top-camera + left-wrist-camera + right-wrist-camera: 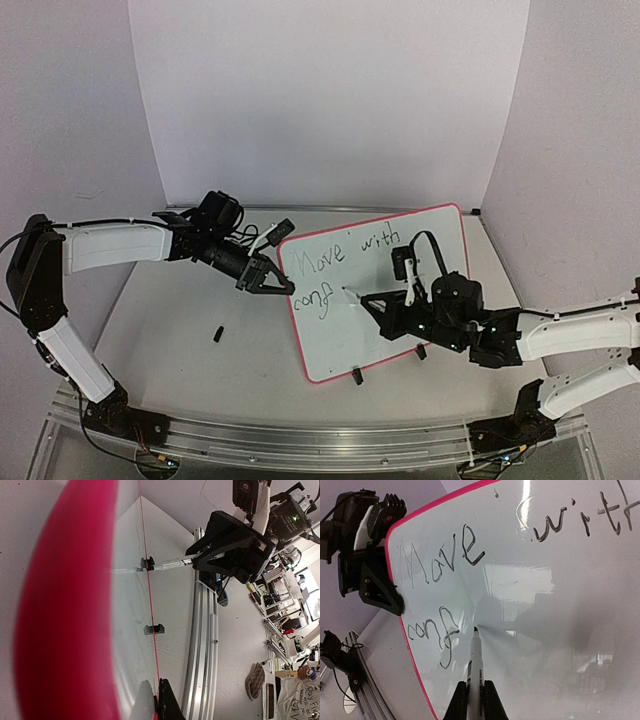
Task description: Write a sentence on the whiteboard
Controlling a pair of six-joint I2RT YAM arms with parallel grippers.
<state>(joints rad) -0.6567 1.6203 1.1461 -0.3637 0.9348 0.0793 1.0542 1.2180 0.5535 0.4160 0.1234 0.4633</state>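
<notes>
Right end effector (385, 304) is clamped on a marker (362, 296). In the top view the nib sits on the whiteboard (400, 335), just past row 2 of the sentence (340, 262), which reads "Move with" / "conf". The board stands tilted on two clip feet (357, 376) mid-worktop (170, 320), w/ its face toward the right arm so the pen reaches it head-on. Left end effector (286, 287) is at the board's left rim, closed on it by the look. It's prob. there to brace the board so pen pressure doesn't tip or slide it. A small black piece (217, 333) lies apart on the worktop; maybe a cap, too small to tell.

Left wrist view: the whiteboard (65, 610) is nearly edge-on, its pink rim a big blur right at the lens, so the grip is v. close to that edge. Only this view gives the side profile: the marker (170, 564) pokes out of the right end effector (200, 560) w/ its nib apparently on the surface. No writing can be read here.

Right wrist view: the one where the sentence (445, 560) reads largest. The marker (475, 665) is pinched low on the barrel, nib just right of the "f". The left end effector (382, 595) shows against the pink rim. The word looks unfinished, so the next letter prob. goes right of the nib.
</notes>
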